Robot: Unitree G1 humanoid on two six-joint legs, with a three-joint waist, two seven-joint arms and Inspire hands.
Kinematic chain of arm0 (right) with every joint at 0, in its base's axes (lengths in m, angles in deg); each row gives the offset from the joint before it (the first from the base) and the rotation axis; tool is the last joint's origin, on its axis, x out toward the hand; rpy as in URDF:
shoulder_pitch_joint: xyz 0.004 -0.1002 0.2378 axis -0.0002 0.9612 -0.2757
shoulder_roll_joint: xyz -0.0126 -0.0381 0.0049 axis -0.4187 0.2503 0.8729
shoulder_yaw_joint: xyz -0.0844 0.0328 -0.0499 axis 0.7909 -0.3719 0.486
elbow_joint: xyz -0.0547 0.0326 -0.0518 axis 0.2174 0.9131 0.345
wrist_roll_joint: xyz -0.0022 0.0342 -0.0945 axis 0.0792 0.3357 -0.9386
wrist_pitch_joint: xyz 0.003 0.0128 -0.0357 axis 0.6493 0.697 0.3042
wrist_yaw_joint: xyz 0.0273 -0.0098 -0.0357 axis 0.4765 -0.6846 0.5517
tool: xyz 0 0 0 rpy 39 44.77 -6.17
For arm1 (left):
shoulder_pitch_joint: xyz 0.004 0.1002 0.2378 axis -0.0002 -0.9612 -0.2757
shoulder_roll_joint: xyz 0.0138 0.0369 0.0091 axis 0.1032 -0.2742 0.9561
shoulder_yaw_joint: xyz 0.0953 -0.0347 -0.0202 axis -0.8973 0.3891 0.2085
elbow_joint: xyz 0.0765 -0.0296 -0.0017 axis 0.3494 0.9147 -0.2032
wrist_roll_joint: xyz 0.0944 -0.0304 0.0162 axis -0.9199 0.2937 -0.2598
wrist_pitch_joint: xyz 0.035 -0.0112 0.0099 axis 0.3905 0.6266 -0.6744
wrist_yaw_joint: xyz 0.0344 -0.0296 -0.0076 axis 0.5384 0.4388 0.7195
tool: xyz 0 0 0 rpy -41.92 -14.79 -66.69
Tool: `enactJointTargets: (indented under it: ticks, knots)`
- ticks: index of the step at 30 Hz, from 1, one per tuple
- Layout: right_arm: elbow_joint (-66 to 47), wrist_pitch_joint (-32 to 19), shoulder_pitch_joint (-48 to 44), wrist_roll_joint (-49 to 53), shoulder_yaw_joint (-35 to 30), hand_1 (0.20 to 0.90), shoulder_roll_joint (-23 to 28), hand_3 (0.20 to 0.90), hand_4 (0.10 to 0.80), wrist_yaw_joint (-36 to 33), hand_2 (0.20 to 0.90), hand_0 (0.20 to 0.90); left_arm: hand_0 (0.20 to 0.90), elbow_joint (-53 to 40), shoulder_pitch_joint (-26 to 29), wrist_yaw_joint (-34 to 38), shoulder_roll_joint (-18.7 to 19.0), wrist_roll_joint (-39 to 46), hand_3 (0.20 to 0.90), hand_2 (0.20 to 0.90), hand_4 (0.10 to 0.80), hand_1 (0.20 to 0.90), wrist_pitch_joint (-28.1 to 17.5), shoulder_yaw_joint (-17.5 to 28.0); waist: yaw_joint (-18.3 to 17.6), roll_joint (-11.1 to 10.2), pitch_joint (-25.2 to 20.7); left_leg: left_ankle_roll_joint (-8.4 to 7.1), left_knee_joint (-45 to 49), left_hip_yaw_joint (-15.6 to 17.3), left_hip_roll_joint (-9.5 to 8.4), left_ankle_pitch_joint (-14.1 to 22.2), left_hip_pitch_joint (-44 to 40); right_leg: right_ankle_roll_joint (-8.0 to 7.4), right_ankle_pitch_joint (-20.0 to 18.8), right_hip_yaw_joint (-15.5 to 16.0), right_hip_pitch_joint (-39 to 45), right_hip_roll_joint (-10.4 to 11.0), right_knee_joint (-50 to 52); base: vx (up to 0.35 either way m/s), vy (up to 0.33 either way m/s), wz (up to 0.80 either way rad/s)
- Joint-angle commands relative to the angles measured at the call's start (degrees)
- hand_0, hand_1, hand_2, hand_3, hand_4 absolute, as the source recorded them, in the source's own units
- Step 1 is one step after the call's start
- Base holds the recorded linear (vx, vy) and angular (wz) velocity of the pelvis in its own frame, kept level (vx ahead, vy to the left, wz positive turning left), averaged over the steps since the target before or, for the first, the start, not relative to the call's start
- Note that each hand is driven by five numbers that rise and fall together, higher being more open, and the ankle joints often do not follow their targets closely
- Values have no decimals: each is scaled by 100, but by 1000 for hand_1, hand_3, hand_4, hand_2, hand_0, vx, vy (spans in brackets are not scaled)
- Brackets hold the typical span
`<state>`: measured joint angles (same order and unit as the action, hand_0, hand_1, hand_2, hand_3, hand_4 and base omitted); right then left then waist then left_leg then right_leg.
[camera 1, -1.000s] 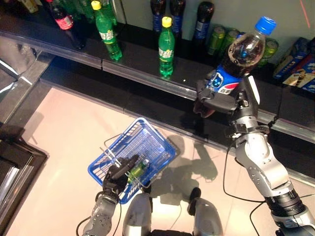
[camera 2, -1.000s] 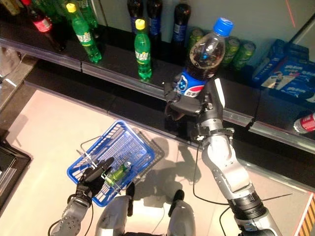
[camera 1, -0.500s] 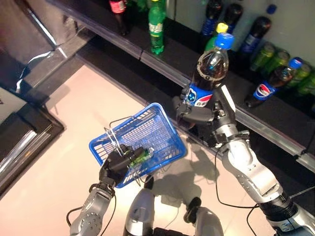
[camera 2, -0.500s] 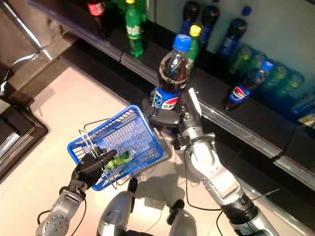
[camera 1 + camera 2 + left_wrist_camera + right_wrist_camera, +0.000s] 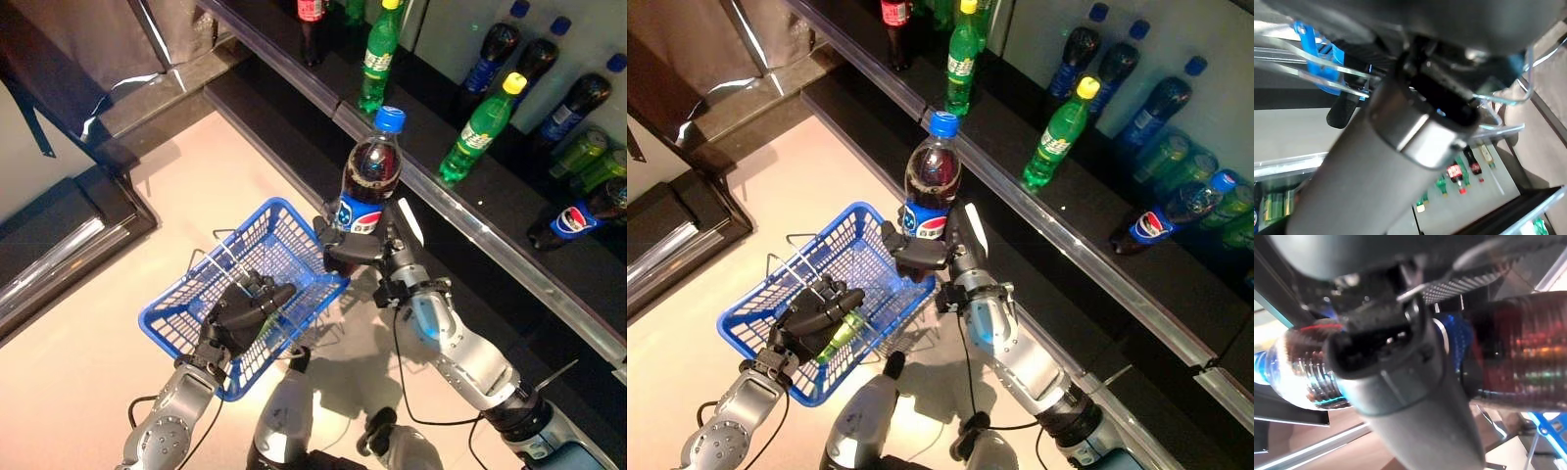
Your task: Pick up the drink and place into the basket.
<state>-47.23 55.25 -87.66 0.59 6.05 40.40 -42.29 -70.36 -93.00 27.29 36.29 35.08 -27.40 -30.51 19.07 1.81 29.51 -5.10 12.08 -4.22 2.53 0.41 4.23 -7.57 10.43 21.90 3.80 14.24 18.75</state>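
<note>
The right robot hand has its fingers curled round the low part of the drink, a dark cola bottle with a blue cap and a blue label. The bottle stands up straight in the hand, cap on top. Holding it low and upright like that keeps it steady, I think, and leaves the bottom free to go down first.

The drink is up in the air, at the right edge of the blue basket, just above its rim. It is not inside yet. My guess is that the job is more than half done: the bottle only has to go a little to the left and then down.

The left robot hand has its fingers curled round the basket's wire handles and holds the basket up off the pale floor. That brings the basket close to the bottle, so the way is short. A small green bottle lies in the basket by that hand, so the cola should land beside it, not on it.

Further out is a long dark shelf with more bottles on it, green ones and dark ones.
</note>
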Motion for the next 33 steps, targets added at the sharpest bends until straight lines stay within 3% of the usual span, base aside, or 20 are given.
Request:
enactJointTargets:
  ticks: [1, 7, 11, 16, 33]
  knots:
    - [-344, -655, -1012, -121, 325, 300, -481, 200, 100, -256, 300, 300, 300, -2012, 702, -1324, 27, 396, 200, 300, 100, 300, -466, -189, -30, -72, -1211, 63, 662, -50, 8, -165, 279, 505, -290, 203, 173, -247, -254, 73, 0, 21]
    - [94, -384, -1153, -395, 664, 300, -839, 200, 100, -399, 300, 300, 300, -2268, 798, -1870, 17, 467, 200, 300, 100, 300, -40, -270, 165, -60, -1242, 56, 761, -219, -64, -241, 378, 519, -265, 340, 243, -225, -223, 52, -8, 16]
    - [536, -294, -1267, -595, 833, 300, -1084, 200, 100, -522, 300, 300, 300, -2397, 843, -2253, -146, 1044, 200, 300, 100, 300, 372, -403, 276, -59, -1276, 58, 857, -312, -125, -267, 432, 543, -240, 410, 305, -208, -193, 71, -6, 11]
    - [1226, -183, -1409, -678, 954, 300, -1416, 200, 100, -735, 300, 300, 300, -2459, 853, -2729, -308, 1064, 200, 300, 100, 300, 508, -547, 405, -47, -1271, 63, 1021, -392, -174, -212, 472, 566, -199, 479, 373, -173, -110, 70, 4, 11]
    - [3282, -713, -538, -292, 1025, 300, -2391, 200, 100, -931, 300, 300, 300, -2681, 843, -3666, -221, 1268, 200, 300, 100, 300, 1030, -566, 608, 85, -1354, -7, 1109, -474, -300, -236, 656, 472, -239, 634, 478, -85, -94, 49, 16, 6]
